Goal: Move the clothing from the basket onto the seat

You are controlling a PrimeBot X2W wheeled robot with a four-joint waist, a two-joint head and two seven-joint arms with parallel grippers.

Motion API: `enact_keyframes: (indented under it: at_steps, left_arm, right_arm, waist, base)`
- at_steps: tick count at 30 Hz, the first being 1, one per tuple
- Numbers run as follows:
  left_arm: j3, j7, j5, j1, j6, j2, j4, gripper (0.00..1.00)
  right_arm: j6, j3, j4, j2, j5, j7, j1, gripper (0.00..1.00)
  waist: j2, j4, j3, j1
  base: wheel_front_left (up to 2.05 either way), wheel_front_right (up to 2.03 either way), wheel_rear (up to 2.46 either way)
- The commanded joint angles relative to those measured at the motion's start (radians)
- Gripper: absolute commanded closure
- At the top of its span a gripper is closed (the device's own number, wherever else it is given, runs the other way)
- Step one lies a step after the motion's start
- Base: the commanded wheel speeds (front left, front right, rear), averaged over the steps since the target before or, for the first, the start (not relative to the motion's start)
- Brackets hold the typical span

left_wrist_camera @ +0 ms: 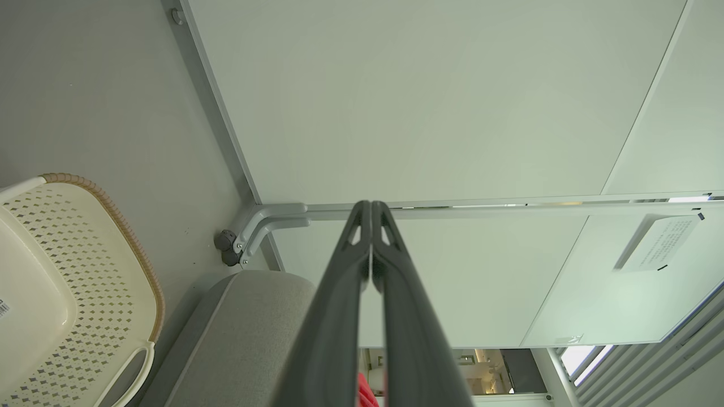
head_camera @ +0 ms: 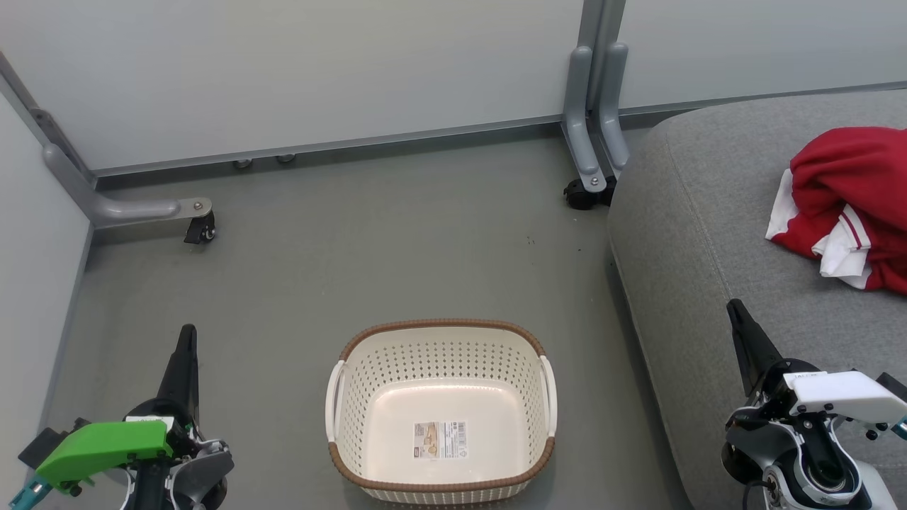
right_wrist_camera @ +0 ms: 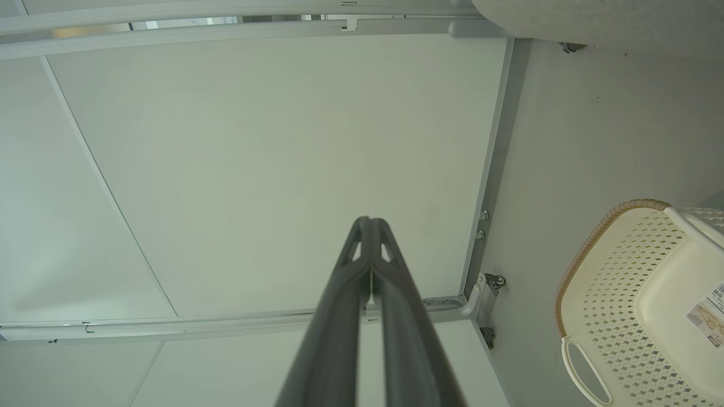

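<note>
My left gripper [head_camera: 187,333] and right gripper [head_camera: 734,306] were pinched closed, empty. The red clothing [head_camera: 861,184] on the seat [head_camera: 708,234] looked limp and light; I'd pinch a raised fold.

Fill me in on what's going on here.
Nothing is being handled right now. The basket sits empty on the floor, and the red clothing lies bunched on the grey seat to its right. The left end effector and right end effector are both shut and empty, one each side of the basket.
</note>
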Motion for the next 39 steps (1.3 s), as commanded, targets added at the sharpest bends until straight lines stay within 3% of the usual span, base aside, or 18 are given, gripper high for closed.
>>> enact_keyframes:
  at_steps: [1,39]
  left_arm:
    - [0.005,0.006,0.003,-0.012,-0.003,0.002,0.001,1.00]
    - [0.009,0.007,0.007,-0.013,-0.003,-0.001,0.001,1.00]
  right_arm:
    - [0.000,-0.001,0.002,-0.004,0.006,0.003,-0.005,1.00]
    - [0.000,-0.001,0.002,-0.004,0.007,0.003,-0.005,1.00]
  waist:
    - [0.0000,0.000,0.000,0.0000]
    - [0.0000,0.000,0.000,0.0000]
  base:
    - [0.00,0.00,0.00]
    - [0.00,0.00,0.00]
